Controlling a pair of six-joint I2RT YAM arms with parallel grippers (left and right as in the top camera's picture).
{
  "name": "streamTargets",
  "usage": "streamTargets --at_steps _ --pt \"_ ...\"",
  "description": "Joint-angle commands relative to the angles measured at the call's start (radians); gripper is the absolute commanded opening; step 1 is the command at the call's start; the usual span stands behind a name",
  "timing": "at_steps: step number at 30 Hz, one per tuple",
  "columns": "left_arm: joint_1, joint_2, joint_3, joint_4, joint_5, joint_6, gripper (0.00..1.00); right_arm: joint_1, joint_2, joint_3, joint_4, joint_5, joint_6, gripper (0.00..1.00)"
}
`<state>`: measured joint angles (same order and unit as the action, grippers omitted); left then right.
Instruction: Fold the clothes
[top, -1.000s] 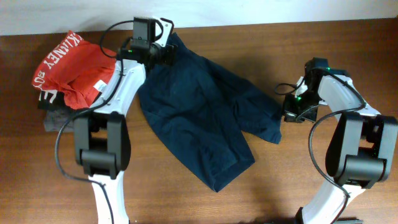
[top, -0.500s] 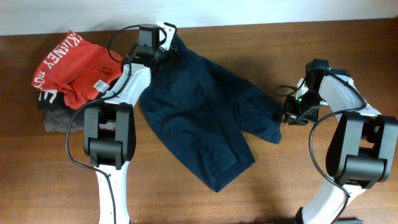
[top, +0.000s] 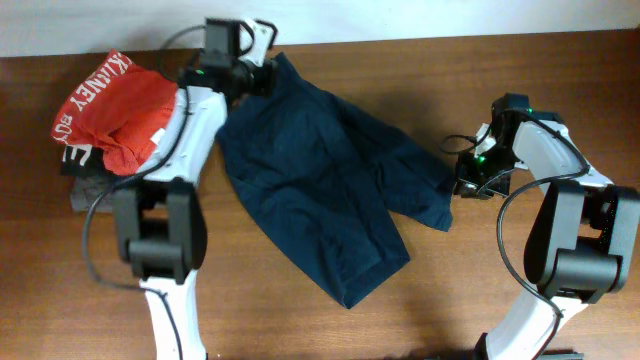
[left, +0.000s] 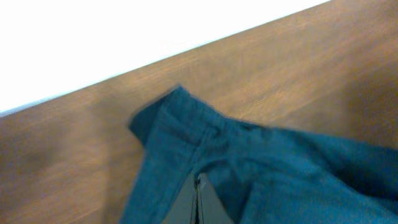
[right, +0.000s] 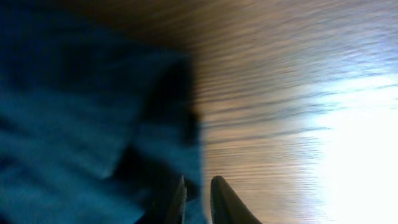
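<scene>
Overhead, left end effector (top: 266, 80) has closed, clamped on the clothes (top: 320, 170); right end effector (right: 196, 198) slightly apart.

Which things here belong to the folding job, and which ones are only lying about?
Belong to the job: navy garment, spread on the table; left pincer at its far corner; right pincer at its right edge.
Lying about: red garment with white lettering; grey garment partly under it.

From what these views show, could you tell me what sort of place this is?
Probably a robot test bench for folding laundry: the left arm and right arm stand at a wooden table against a white wall, a navy garment spread out, a red garment piled beside it.
</scene>
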<state>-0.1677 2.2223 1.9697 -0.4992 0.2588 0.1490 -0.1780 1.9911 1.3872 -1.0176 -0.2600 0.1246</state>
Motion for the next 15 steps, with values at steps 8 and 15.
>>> streamTargets --at_steps 8,15 --pt "0.011 -0.222 0.039 -0.299 -0.016 0.002 0.37 0.079 0.007 -0.034 0.04 -0.248 -0.149 0.08" --pt "0.011 -0.248 0.039 -0.403 -0.008 0.002 0.7 0.114 0.021 -0.215 0.347 0.111 0.179 0.04"
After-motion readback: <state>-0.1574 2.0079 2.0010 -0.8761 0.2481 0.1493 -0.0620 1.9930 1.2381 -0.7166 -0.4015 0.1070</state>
